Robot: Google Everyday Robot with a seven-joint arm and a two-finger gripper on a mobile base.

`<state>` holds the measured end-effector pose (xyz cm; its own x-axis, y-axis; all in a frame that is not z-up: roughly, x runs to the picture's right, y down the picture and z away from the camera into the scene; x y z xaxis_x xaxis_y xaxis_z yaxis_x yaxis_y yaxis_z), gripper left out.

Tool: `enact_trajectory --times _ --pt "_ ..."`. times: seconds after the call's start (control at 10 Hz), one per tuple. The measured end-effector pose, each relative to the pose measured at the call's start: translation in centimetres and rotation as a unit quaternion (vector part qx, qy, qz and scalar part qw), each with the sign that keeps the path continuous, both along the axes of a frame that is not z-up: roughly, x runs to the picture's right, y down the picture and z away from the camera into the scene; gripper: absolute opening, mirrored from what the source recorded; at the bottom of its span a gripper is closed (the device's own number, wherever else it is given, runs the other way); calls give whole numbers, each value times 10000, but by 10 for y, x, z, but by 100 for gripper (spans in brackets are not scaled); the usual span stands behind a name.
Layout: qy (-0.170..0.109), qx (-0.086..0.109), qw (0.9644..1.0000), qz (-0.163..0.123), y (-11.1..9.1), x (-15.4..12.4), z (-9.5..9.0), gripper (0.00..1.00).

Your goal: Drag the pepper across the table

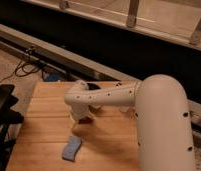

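The pepper is a small dark red object on the light wooden table, near the table's middle. Only a part of it shows under the arm. My gripper hangs from the white arm and comes down right on the pepper's left end. The arm reaches in from the right, its big white elbow filling the right side of the view.
A blue wavy sponge lies on the table in front of the gripper, towards the near edge. A black chair or stand is at the table's left. Cables and a dark rail run along the floor behind the table.
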<state>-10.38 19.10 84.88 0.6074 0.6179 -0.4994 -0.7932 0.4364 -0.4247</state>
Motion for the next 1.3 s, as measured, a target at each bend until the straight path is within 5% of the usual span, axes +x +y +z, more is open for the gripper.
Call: enact_trajectory --times 0.3,0.5,1.0,1.3 --pt "-143 -169 9998 4 12 -3 25 80" --pt "-134 -168 9998 15 12 0 25 78" --pt "-98 -163 9998 42 3 3 18 24" --pt "-94 -167 9998 7 -1 5 13 16"
